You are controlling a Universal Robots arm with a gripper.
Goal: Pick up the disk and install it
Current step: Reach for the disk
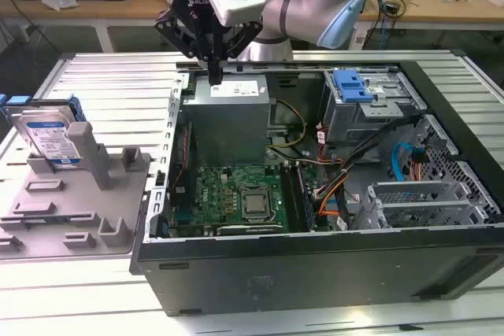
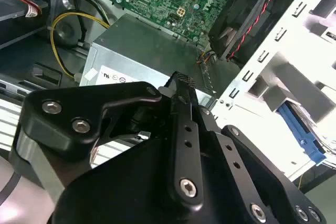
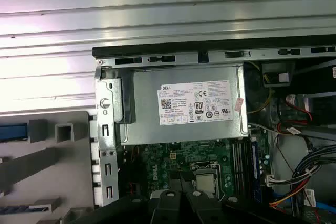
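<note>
1. The gripper (image 1: 214, 75) hangs over the open computer case (image 1: 315, 269), toward its far side and the exterior view's left. Its fingers are pressed together and hold nothing, and its tip is just above the power supply (image 1: 228, 116)
2. The disk (image 1: 49, 138) stands upright in a grey stand (image 1: 94, 186) on the slatted metal table (image 1: 110, 76). It is outside the case at the exterior view's left, well apart from the gripper
3. The exterior view takes in the whole case: the motherboard (image 1: 236, 194) lies on the near side of the power supply. The drive cage (image 1: 370, 112) with its blue latch sits toward the exterior view's right, with bundled cables beside it
4. The second wrist view looks along the black fingers (image 2: 181, 124), which are closed into one bar, and the power supply's grey top lies just past their tip. A blue edge of the disk's bracket shows in the pale stand beyond the case wall
5. The first wrist view looks straight down on the power supply's white label, with the motherboard touching its side and part of the grey stand just outside the case wall
</note>
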